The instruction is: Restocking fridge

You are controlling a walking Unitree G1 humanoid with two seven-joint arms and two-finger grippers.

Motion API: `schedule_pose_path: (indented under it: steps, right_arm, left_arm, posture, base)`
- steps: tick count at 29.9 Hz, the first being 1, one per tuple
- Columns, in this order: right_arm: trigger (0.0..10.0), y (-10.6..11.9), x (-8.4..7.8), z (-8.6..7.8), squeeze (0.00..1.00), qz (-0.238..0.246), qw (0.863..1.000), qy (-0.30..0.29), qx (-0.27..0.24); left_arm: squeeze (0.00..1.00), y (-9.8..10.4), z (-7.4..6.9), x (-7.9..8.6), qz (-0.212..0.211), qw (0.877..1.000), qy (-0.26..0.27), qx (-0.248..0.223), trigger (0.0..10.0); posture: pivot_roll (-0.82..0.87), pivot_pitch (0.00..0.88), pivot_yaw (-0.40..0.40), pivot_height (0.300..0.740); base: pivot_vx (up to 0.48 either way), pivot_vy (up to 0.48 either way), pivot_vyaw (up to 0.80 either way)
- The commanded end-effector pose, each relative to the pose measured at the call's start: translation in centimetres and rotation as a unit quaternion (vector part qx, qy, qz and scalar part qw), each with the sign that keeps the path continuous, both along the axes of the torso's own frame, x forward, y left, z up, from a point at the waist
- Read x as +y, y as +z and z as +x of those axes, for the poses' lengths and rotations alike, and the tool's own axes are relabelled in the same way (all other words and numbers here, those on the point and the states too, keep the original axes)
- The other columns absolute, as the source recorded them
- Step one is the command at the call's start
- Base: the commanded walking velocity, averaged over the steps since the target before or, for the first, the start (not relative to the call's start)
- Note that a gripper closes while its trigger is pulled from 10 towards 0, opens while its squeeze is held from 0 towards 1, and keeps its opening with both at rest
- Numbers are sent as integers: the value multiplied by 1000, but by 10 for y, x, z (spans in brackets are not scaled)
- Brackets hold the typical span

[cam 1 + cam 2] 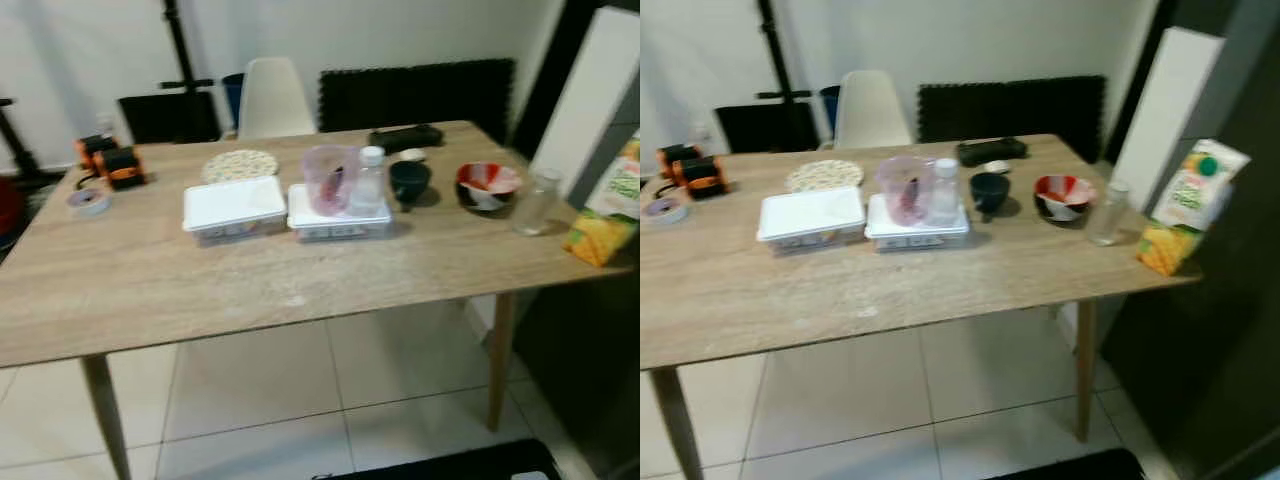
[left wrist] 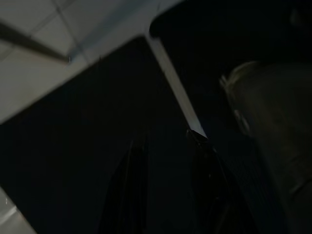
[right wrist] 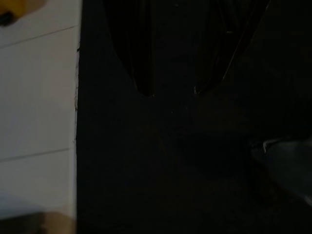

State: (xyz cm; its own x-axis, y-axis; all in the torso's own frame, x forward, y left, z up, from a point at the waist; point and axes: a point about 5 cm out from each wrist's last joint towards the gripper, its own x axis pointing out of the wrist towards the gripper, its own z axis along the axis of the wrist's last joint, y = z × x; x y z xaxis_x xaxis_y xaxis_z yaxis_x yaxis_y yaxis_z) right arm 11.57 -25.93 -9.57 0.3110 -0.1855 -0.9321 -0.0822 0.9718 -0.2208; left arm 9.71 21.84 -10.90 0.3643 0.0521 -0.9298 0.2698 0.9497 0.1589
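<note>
Juice carton [image 1: 1185,205] at the wooden table's [image 1: 200,290] right edge, upright, slightly tilted; not in my grasp. A clear glass jar [image 1: 1107,213] stands just beside it, then a red-and-white bowl [image 1: 1063,196]. Two white lidded containers [image 1: 234,207] sit mid-table. My left pincer [image 2: 168,187] hangs over dark flooring, fingers apart, empty. My right pincer [image 3: 173,90] likewise, probably released; the view is very dark.
</note>
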Motion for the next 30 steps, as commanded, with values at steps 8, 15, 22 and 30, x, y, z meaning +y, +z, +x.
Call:
schedule_pose_path:
  steps: [8,15,22,30]
  right_arm:
    - [10000,-2,6,0,0,8,1000,-2,0]
    - [10000,-2,6,0,0,7,1000,-2,-2]
    - [10000,-2,7,-1,0,8,1000,-3,-2]
    - [10000,-2,6,-2,0,8,1000,-4,0]
  left_arm:
    - [0,-2,-7,0,-19,1000,20,11,10000]
    - [0,-2,-9,0,-33,999,30,20,10000]
    - [0,-3,-11,-3,-42,998,34,22,10000]
    - [0,-3,-10,-4,-48,998,34,24,10000]
  posture:
    - [-8,0,9,740]
    - [-6,0,8,740]
    - [-11,0,7,740]
    - [-11,0,7,740]
  base:
    - [0,0,-781]
    - [0,0,-166]
    - [0,-286,0]
    - [0,-416,0]
